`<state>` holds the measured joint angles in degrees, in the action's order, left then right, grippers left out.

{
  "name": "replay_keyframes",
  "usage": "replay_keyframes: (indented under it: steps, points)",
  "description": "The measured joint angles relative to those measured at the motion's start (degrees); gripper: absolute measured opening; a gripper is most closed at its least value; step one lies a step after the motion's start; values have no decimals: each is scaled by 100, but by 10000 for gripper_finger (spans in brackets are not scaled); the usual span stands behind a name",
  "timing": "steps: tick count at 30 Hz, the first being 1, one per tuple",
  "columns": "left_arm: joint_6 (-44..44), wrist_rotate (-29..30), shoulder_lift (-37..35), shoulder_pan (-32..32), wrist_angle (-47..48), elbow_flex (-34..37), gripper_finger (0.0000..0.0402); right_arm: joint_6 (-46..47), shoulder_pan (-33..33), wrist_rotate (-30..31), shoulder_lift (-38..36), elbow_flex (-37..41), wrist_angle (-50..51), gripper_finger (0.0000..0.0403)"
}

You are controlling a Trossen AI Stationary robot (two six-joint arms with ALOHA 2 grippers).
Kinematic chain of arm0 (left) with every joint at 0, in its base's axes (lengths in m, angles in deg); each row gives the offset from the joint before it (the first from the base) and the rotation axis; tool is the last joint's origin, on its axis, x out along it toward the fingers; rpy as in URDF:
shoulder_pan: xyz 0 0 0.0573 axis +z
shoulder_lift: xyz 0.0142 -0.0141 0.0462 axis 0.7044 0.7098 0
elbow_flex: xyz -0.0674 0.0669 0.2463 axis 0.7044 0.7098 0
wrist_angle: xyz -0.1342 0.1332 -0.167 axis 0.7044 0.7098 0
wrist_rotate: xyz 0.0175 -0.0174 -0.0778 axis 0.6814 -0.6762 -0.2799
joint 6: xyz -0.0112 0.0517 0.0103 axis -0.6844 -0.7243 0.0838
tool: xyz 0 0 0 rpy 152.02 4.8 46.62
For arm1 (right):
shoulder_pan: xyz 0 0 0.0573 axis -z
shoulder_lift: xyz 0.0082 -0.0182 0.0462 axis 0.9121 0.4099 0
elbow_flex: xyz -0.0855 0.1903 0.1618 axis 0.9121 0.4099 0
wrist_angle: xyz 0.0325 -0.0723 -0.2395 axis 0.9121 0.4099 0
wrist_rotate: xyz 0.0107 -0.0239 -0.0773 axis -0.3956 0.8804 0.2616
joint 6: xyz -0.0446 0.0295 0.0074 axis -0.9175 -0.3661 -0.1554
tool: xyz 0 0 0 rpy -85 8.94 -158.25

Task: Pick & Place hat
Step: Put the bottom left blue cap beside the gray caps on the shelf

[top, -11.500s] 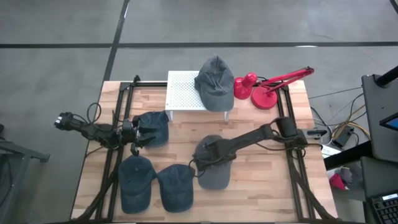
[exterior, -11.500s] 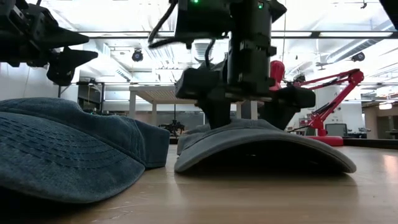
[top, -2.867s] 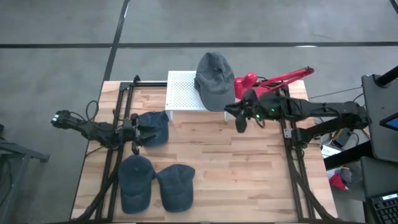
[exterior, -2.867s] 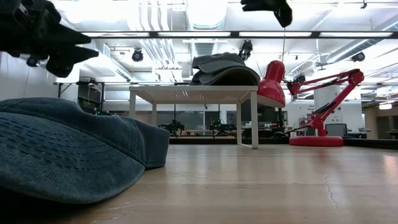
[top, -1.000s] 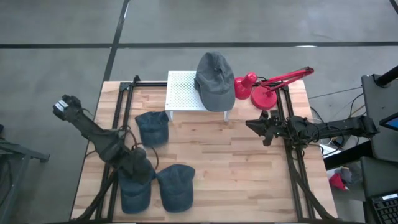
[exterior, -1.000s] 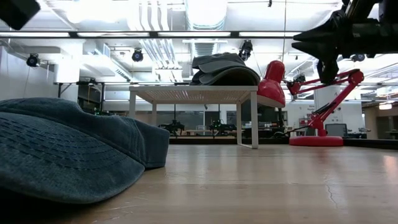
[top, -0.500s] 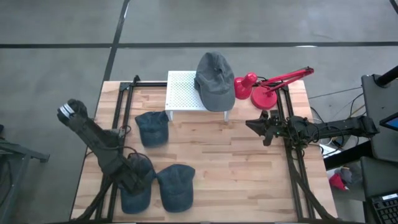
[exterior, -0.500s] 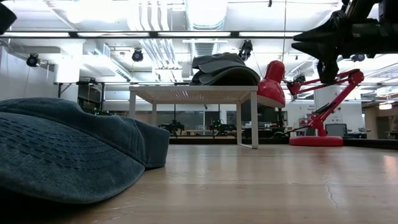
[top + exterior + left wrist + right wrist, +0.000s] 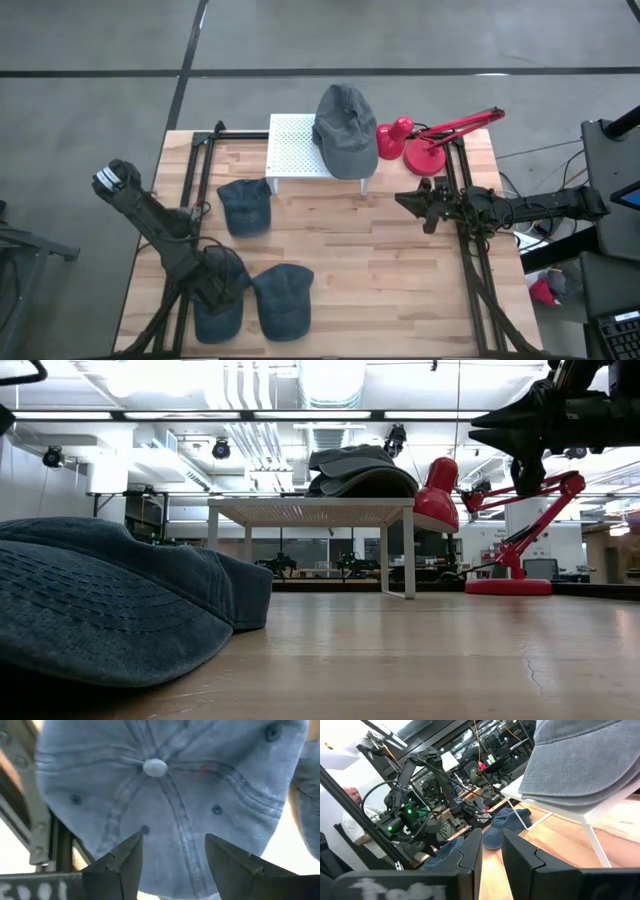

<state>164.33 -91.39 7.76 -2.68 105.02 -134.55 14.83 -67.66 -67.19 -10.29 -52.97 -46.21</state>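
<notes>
Work surface: a table of pale butcher-block wood planks with dark metal rails along both sides.

Hats: 5 soft, washed-cotton caps with stitched panels are visible.
- 2 grey caps are stacked on a small white stand with a perforated top and thin legs, at the far edge of the table. Their brims point toward the stand's front side.
- 1 dark blue cap lies flat on the wood just in front of the stand's left end.
- 2 dark blue caps lie side by side at the near left: the left blue cap and the right blue cap, touching each other.

The left wrist view shows the left blue cap's crown: faded denim-like fabric, 6 seams meeting at a fabric-covered top button, small stitched eyelets.

Left gripper: positioned directly above the left blue cap's crown, fingers spread moderately apart, holding nothing.

Right gripper: at the table's right side, clear of the caps, fingers nearly together with a narrow gap, holding nothing.

A red desk lamp with a glossy shade and round base stands right of the stand.

No legible writing is visible.
</notes>
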Motion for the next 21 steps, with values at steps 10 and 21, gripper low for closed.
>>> replay_keyframes:
  steps: [10,21]
  points:
    - [384,44,54,-15,-1278,506,204,43,3,8,2,0,16,68]
    - [1098,-128,130,-22,-1250,572,204,-40,-1,-205,1,-2,18,68]
